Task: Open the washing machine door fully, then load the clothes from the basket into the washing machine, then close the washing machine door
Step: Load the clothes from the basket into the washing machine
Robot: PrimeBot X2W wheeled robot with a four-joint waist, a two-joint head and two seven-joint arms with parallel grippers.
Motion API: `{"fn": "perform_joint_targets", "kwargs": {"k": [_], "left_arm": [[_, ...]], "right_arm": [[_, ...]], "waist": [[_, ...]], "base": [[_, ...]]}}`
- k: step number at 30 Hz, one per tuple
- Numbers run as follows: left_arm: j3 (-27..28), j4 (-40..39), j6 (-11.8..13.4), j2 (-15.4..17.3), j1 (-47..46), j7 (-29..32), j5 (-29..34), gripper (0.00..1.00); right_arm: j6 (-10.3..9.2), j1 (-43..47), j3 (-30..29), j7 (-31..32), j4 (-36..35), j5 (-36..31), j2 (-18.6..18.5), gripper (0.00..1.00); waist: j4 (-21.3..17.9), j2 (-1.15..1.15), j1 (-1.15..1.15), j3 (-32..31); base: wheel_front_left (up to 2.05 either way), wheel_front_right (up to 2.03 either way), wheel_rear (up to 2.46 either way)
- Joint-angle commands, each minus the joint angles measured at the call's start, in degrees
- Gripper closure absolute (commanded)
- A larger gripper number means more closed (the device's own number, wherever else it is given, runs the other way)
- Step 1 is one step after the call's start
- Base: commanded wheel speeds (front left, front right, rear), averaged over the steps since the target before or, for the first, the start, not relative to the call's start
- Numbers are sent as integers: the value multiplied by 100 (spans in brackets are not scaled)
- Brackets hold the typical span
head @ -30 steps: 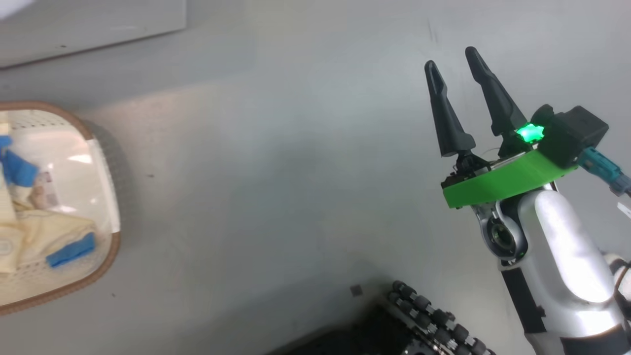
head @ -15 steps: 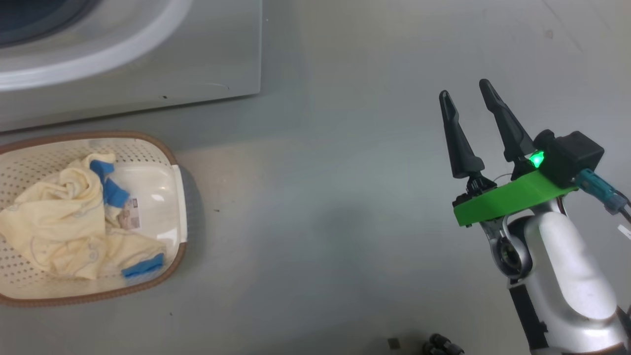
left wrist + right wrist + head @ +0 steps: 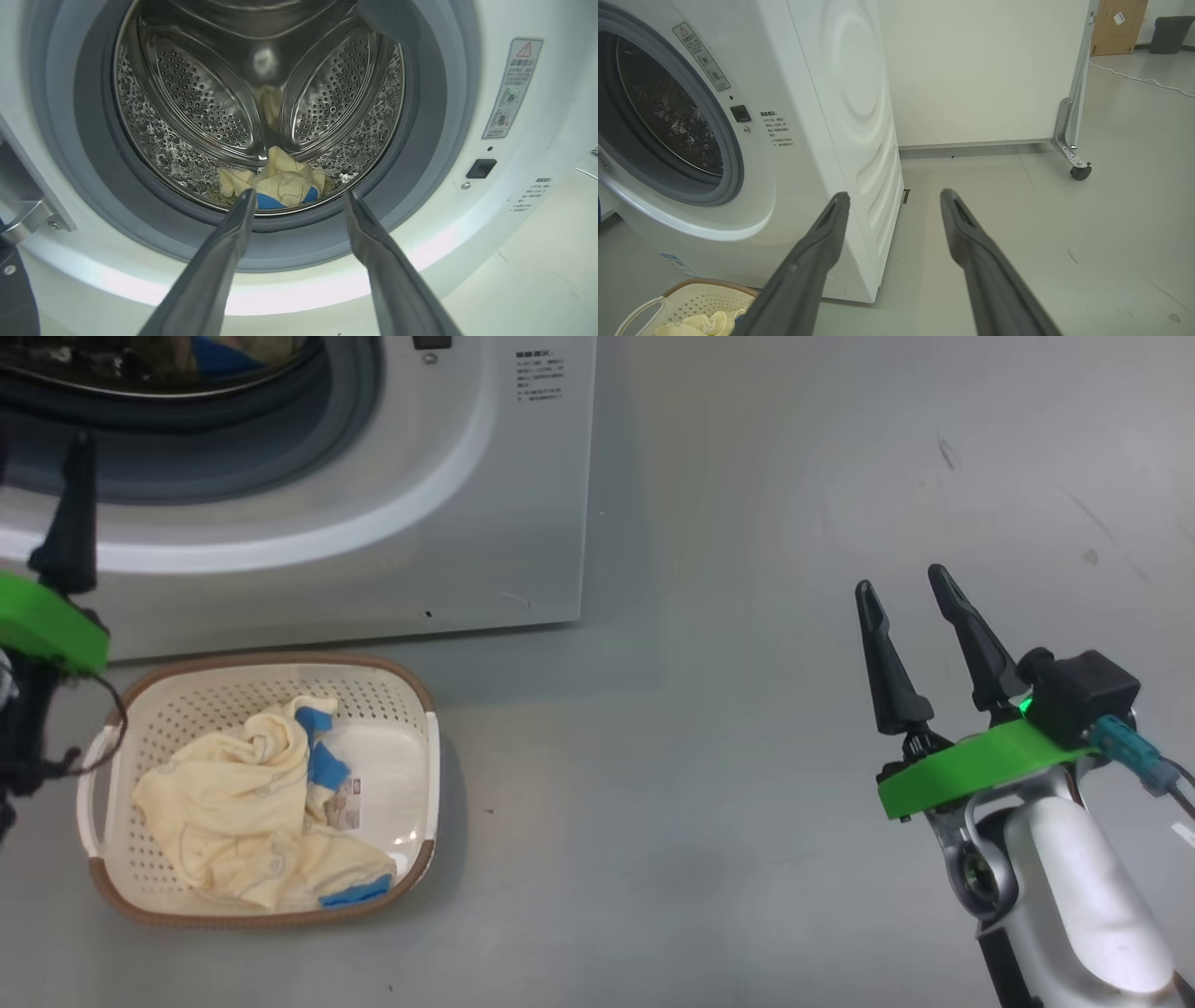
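**Both grippers wide and empty, clothes split between basket and drum**

The left gripper (image 3: 299, 196) points into the mouth of the washing machine (image 3: 485, 523). Its jaws are spread wide with nothing between them. Beyond its fingertips, a yellow-and-blue bundle (image 3: 275, 184) lies at the bottom of the steel drum (image 3: 201, 88), inside the grey gasket (image 3: 88, 154). The basket (image 3: 415, 695) sits on the grey floor (image 3: 709, 728) just in front of the machine, on the left, with more of the clothes (image 3: 233, 803) crumpled in it. The right gripper (image 3: 900, 578) hangs well to the right over the floor, jaws equally wide, holding nothing.
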Motion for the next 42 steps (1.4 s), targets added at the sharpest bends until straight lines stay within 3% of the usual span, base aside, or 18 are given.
{"fn": "perform_joint_targets", "kwargs": {"k": [1,8,22,27,34,42], "left_arm": [[446,-239,65,204,145,-61,145,0],[1474,-1005,338,-268,1589,-62,772,0],[3047,-1901,345,-1346,3424,-62,2062,0],[3405,-2124,448,-1729,3805,-62,2790,0],[3724,-2211,258,-2174,4026,-62,3376,0],[4042,-2355,157,-2450,4156,-62,4041,0]], "right_arm": [[0,49,69,-55,-137,-49,-9,0],[0,318,-24,-55,-102,-90,-9,0],[0,631,7,-55,-51,-95,-9,0],[0,693,-43,-55,-71,-93,-9,0],[0,688,-70,-55,-112,-72,-9,0],[0,672,-100,-55,-143,-43,-9,0]], "waist": [[147,-1,1,-263],[285,-1,1,-687],[322,-1,1,-1070],[332,-1,1,-1088],[328,-1,1,-1019],[281,-1,1,-971]], "base": [[0,0,0],[0,0,0],[0,0,0],[0,0,0],[0,0,0],[0,0,0]]}}
